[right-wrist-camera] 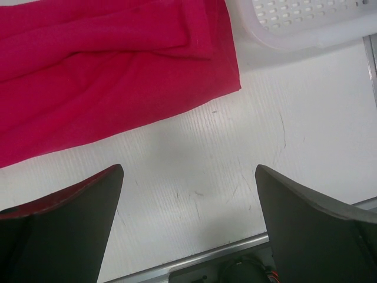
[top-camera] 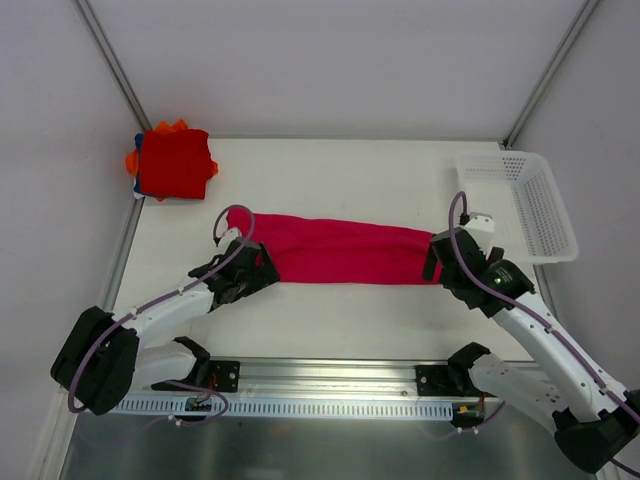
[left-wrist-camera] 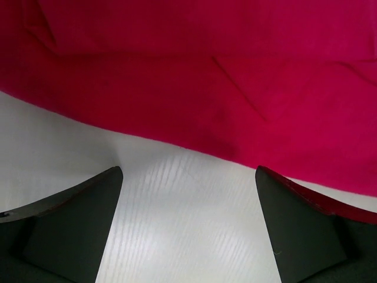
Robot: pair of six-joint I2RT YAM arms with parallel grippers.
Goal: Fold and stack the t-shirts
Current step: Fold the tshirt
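Left pincer [top-camera: 262, 266], right pincer [top-camera: 436, 258]: both gaping apart, gripping nothing, left low, right raised, at opposite ends of crimson t-shirt [top-camera: 340, 250]. Shirt lying as long band across counter [top-camera: 340, 320], near hem just ahead of fingertips. Likely best: pinching both layers at each end evenly, folding inward, aligning edges. Folded stack [top-camera: 175, 165] sitting at far-left corner; basket [top-camera: 525, 200] far right.

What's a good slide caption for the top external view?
Open left gripper and right gripper flank a crimson-pink t-shirt; folded stack far left, basket right.
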